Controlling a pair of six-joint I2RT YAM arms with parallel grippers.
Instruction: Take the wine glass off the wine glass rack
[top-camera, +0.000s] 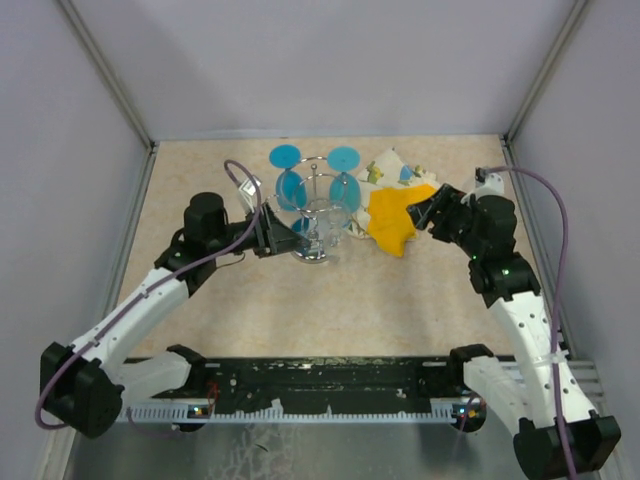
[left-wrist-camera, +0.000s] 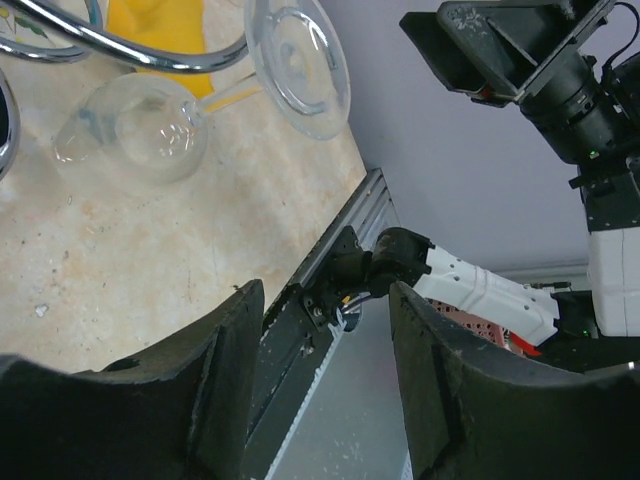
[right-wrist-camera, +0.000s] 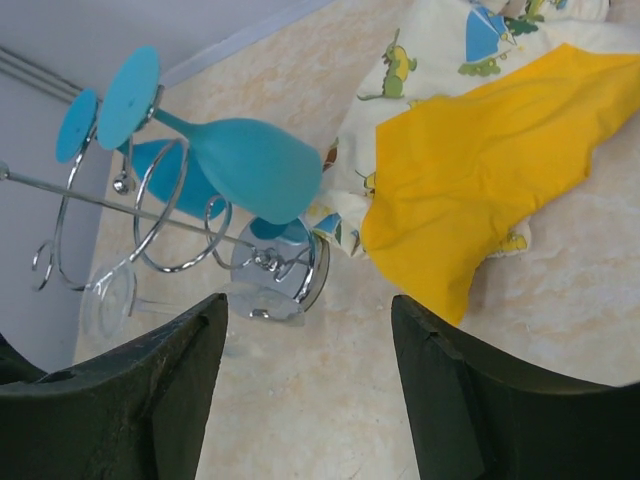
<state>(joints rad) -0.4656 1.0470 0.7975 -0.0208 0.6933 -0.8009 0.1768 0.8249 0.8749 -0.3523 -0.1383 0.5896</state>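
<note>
jaws of both arms parted, empty — clear wine glass (left-wrist-camera: 135, 125) hangs on rack (right-wrist-camera: 285, 265)

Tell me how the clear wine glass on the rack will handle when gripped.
Probably slippery and fragile: the clear wine glass looks smooth and thin-walled. Its thin stem could snap under side load. The rack, on one slim pole, may tip if the glass snags.

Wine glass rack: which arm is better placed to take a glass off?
Probably left: the left pincer is beside the rack, near the clear wine glass; the right pincer is farther off, by the yellow cloth.
</note>
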